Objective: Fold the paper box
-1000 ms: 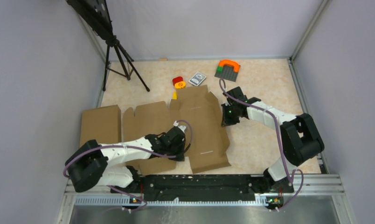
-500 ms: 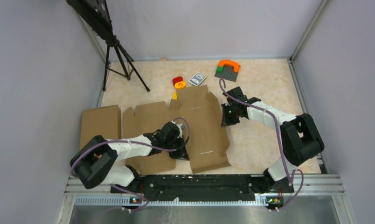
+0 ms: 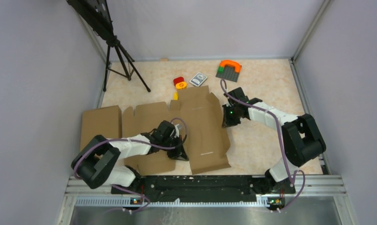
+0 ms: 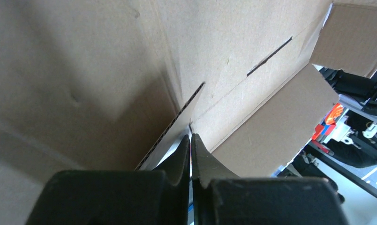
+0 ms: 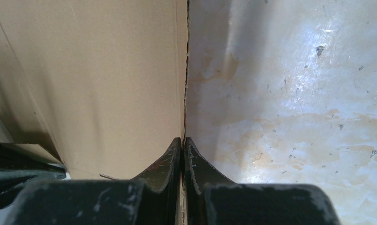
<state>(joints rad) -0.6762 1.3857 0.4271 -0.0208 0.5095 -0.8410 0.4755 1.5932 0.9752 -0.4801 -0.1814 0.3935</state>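
Observation:
The brown cardboard box (image 3: 203, 124) lies unfolded across the middle of the table, its right panel slightly raised. My left gripper (image 3: 181, 153) is at the left edge of that panel, by its near corner. In the left wrist view it (image 4: 191, 137) is shut, with its tips at the upper side of the cardboard (image 4: 83, 70) beside a raised flap. My right gripper (image 3: 227, 123) is at the box's right edge. In the right wrist view it (image 5: 183, 139) is shut on the thin edge of a cardboard flap (image 5: 107, 70), which stands upright above the table (image 5: 294, 93).
A flat cardboard panel (image 3: 100, 124) lies at the left. A black tripod (image 3: 123, 61) stands at the back left. A red and yellow toy (image 3: 179, 83), a card pack (image 3: 199, 78) and a grey baseplate with an orange arch (image 3: 229, 69) lie behind the box.
My left wrist and forearm have swung left and the gripper has slid a little at the left edge of the panel. The right arm has not moved.

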